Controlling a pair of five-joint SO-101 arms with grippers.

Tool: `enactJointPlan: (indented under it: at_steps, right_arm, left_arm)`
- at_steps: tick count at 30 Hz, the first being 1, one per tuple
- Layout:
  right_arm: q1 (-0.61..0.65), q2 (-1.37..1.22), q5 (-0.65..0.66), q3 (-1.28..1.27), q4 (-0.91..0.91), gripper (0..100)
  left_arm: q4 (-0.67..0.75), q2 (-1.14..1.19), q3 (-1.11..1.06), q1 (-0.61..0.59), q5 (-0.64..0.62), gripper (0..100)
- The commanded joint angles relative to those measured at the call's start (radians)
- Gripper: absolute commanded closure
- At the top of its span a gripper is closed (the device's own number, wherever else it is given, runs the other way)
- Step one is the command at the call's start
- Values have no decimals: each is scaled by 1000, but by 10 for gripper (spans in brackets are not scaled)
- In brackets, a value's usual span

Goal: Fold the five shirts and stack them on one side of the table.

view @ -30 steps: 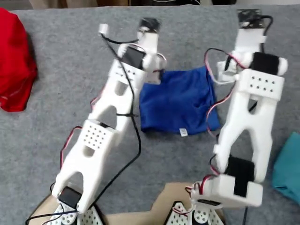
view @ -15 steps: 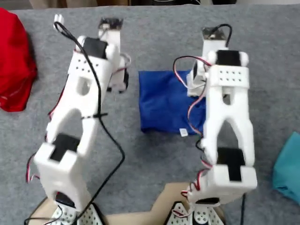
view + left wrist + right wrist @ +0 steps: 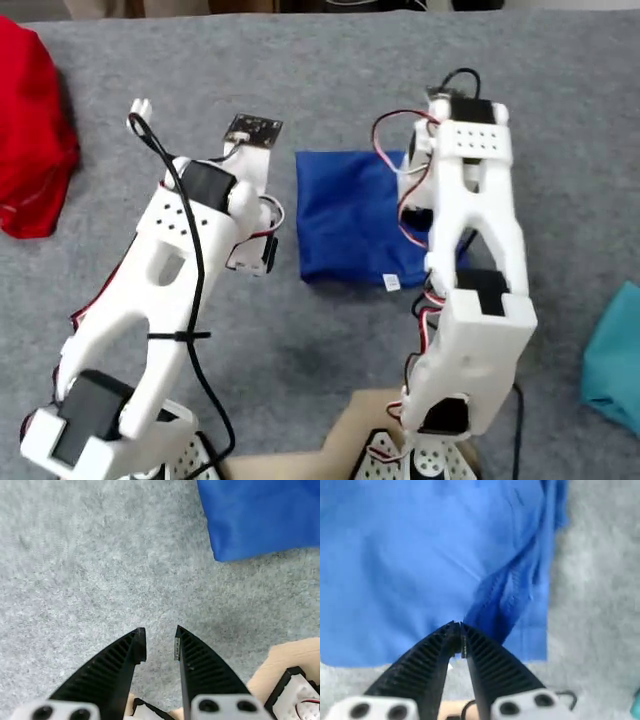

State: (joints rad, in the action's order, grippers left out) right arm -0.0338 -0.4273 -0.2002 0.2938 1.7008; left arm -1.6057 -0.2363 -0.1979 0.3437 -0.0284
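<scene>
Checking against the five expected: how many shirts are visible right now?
3. A red shirt at the table's left edge, a blue shirt in the middle, a teal shirt at the right edge. Others may lie outside the frame.

Folded shirt (image 3: 345, 215) lies flat at the middle of the table (image 3: 330, 80). Left gripper (image 3: 160, 642) hangs over bare table just left of the shirt's near-left corner, beside it and not above it. Right gripper (image 3: 458, 639) hangs above the shirt's right half, close to its near edge. A bunched shirt (image 3: 30, 130) lies at the far-left edge and a third shirt (image 3: 615, 360) at the near-right edge — both well apart from the folded one.
</scene>
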Motion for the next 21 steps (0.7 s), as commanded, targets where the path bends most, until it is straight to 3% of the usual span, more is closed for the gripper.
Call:
enactJointPlan:
  at_steps: [1, 9, 15, 21]
  right_arm:
    - [-61, 4, -6, 44, 54, 992]
    - [-211, 2, 0, 35, 78, 992]
    - [-255, 19, 2, 41, 81, 992]
    - [-251, 269, -8, -110, 84, 993]
  left_arm:
    - [14, -42, -9, 2, 32, 889]
    - [12, -51, -9, 0, 43, 889]
    - [12, -51, -2, 0, 43, 889]
    - [8, -51, -11, 0, 44, 889]
